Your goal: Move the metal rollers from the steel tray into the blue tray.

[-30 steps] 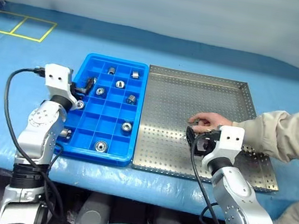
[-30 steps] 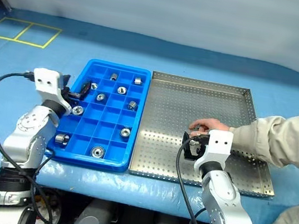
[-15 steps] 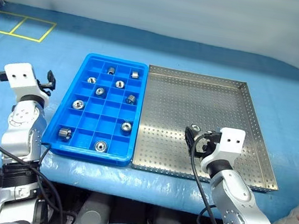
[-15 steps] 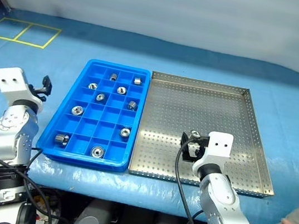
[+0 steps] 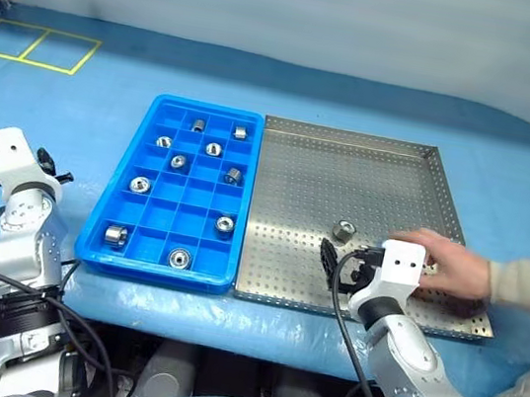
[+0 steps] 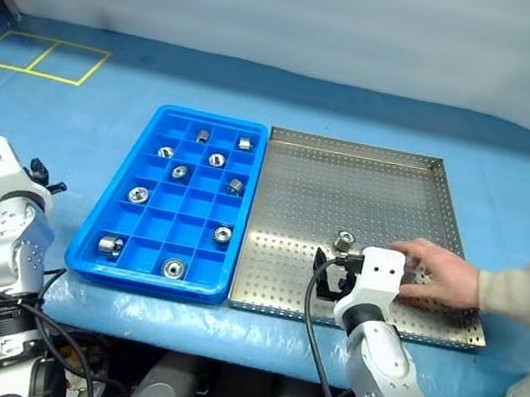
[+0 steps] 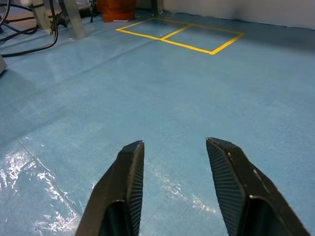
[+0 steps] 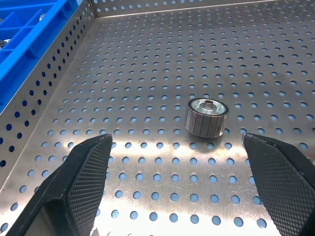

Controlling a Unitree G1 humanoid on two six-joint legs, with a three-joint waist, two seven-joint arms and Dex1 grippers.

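Facing roller (image 8: 206, 116) (jaws wide), right gripper (image 8: 182, 191)

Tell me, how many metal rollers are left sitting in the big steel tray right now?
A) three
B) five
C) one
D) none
C: a single roller stands on the perforated floor of the steel tray, just ahead of the open right gripper; the other rollers lie in the blue tray.

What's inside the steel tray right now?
One metal roller stands on the steel tray, just ahead of the open right gripper. A person's hand covers part of the floor.
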